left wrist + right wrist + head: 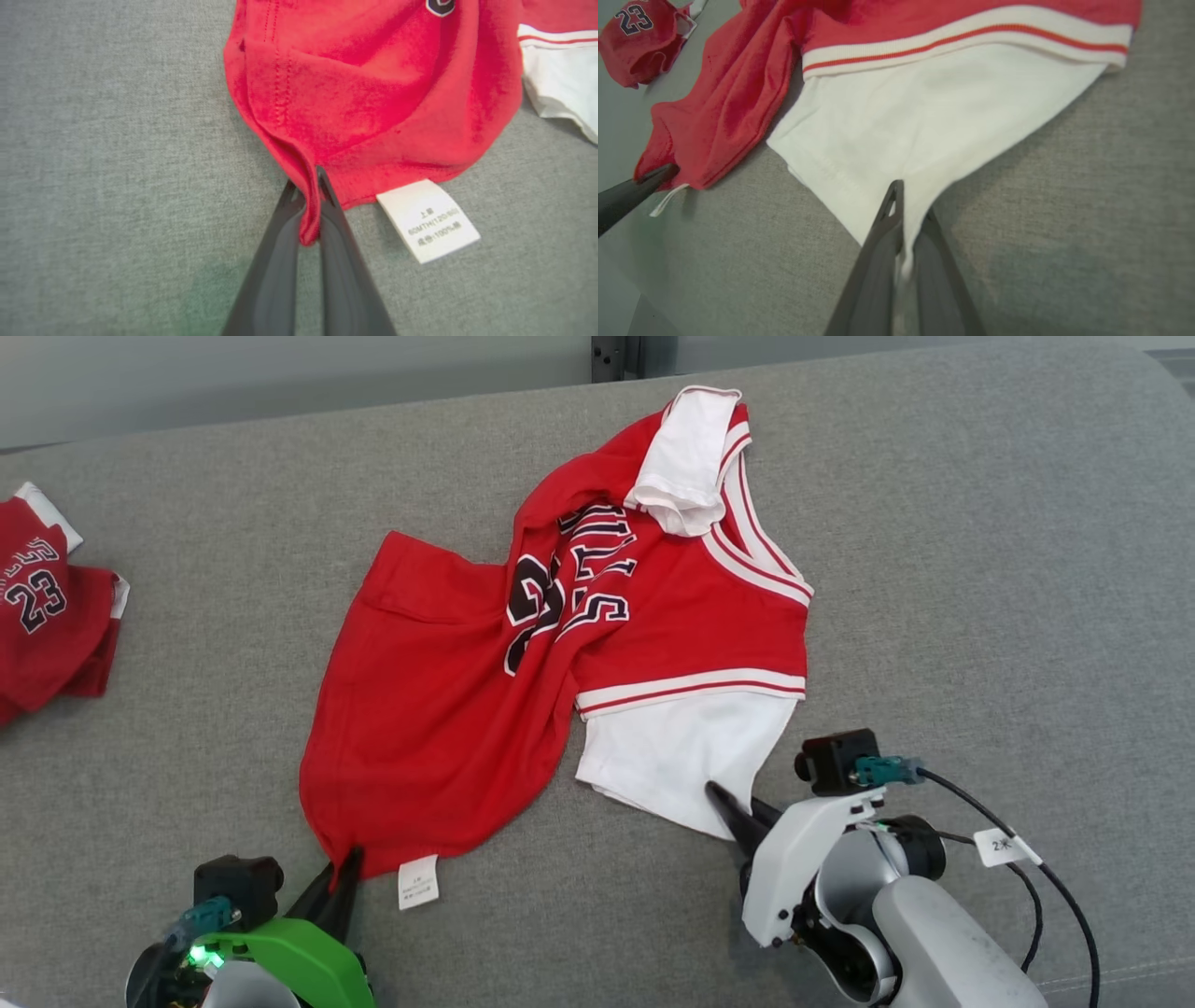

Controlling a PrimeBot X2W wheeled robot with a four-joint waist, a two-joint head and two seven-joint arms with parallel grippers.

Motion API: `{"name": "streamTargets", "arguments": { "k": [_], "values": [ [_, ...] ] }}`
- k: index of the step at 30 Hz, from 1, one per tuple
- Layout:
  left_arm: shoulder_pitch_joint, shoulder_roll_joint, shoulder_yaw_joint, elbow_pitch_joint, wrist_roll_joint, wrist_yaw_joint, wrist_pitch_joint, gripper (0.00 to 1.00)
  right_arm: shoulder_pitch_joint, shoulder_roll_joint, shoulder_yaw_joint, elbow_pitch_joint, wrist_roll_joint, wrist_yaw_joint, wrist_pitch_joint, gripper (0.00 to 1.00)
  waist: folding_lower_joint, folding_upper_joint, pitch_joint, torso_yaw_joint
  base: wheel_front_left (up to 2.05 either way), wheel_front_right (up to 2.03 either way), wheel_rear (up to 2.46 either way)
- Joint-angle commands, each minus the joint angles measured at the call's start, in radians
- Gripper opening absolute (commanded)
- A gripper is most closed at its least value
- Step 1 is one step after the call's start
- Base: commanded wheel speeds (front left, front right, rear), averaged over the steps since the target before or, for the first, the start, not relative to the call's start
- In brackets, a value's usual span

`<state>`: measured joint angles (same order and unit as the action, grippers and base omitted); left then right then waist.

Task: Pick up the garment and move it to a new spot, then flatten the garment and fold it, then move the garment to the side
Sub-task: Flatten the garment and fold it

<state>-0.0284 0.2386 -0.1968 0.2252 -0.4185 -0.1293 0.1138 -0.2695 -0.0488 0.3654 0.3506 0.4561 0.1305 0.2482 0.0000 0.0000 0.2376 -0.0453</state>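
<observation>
A red and white garment (pixel 560 644) with dark lettering lies crumpled in the middle of the grey cushioned surface. My left gripper (pixel 344 866) is shut on the garment's near red hem corner, beside a white care label (pixel 417 881). In the left wrist view a fold of red cloth (pixel 327 93) is pinched between the dark fingers (pixel 275 261) of the left gripper (pixel 308 186). My right gripper (pixel 728 803) is shut on the near corner of the white part (pixel 924 121); the right wrist view has white cloth pinched in the right gripper (pixel 908 200).
A second red garment (pixel 47 607) numbered 23 lies bunched at the far left edge of the surface; it also appears as a red bundle (pixel 640 42) in the right wrist view. A black cable (pixel 1027 868) hangs off my right wrist. Bare grey cushion (pixel 980 569) stretches to the right.
</observation>
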Motion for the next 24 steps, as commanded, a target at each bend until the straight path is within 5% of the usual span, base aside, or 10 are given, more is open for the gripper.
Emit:
{"name": "streamTargets", "arguments": {
  "k": [1, 13, 24],
  "values": [
    [0.025, 0.014, 0.005, -0.019, -0.011, -0.001, 0.000, 0.00, 0.015, -0.013, -0.014, -0.016, 0.013, 0.000, -0.008, 0.00, 0.0000, 0.0000, -0.019, -0.005, 0.00, 0.00, 0.00],
    [0.164, 0.025, 0.080, -0.330, -0.111, 0.038, 0.009, 0.00, 0.133, -0.114, -0.181, -0.280, 0.059, 0.000, 0.024, 0.00, 0.0000, 0.0000, -0.102, -0.031, 0.00, 0.00, 0.00],
    [0.241, 0.055, 0.145, -0.806, -0.218, 0.069, 0.103, 0.00, 0.121, -0.137, -0.502, -0.705, 0.199, 0.000, 0.110, 0.00, 0.0000, 0.0000, -0.158, -0.094, 0.00, 0.00, 0.00]
  ]
}}
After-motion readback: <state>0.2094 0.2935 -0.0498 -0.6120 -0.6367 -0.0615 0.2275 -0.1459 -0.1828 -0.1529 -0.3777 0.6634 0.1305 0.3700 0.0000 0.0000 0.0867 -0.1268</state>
